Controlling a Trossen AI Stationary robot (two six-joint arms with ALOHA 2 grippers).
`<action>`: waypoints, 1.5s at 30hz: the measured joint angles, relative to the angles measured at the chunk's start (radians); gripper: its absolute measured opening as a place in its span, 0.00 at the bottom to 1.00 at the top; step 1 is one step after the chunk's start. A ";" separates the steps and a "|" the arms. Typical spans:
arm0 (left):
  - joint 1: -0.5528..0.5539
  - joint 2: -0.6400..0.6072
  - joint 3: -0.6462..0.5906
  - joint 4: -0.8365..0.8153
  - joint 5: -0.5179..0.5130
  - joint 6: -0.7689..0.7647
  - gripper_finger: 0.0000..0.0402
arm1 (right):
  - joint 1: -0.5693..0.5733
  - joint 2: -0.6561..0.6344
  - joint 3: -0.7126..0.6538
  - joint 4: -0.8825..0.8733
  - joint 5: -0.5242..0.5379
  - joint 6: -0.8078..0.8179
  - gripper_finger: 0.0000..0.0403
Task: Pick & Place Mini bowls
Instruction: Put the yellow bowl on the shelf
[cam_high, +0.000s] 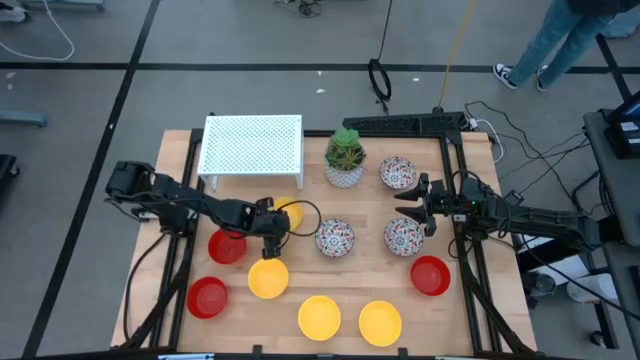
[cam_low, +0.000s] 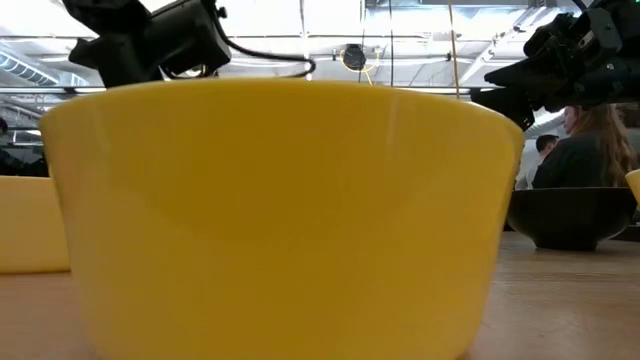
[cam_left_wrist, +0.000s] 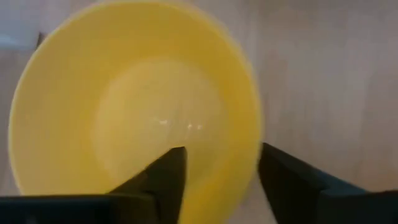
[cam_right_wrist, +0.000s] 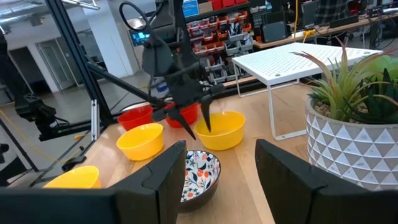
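Wooden table (cam_high: 470, 310) in a big workshop holds a white rack (cam_high: 251, 146), a plant pot (cam_high: 345, 160) and many mini bowls (cam_high: 320, 317). Left gripper (cam_high: 272, 246) hangs with open fingers above a yellow bowl (cam_high: 268, 278) near the middle-left. Right gripper (cam_high: 420, 205), also open, waits between two flowery bowls (cam_high: 404, 237) on the right. These bowls look shiny, hard and slippery, so pinching the rim seems best.

My arms are matte black w/ chunky jointed segments, black cables looping off my left wrist, and each ends in a gripper, left (cam_high: 271, 246) and right (cam_high: 414, 208), w/ two dark wedge-shaped fingers (cam_right_wrist: 166, 180), flat-faced & tapering.
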 joint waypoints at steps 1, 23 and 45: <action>-0.003 -0.001 0.000 0.004 0.002 0.018 0.35 | 0.000 0.000 0.000 0.000 0.000 0.000 0.45; 0.002 -0.003 0.372 -0.002 -0.114 0.210 0.01 | 0.000 0.000 0.000 0.000 0.000 0.000 0.45; 0.700 -0.004 0.732 -1.029 -0.300 -0.019 0.03 | 0.000 0.000 0.000 0.000 0.000 0.000 0.45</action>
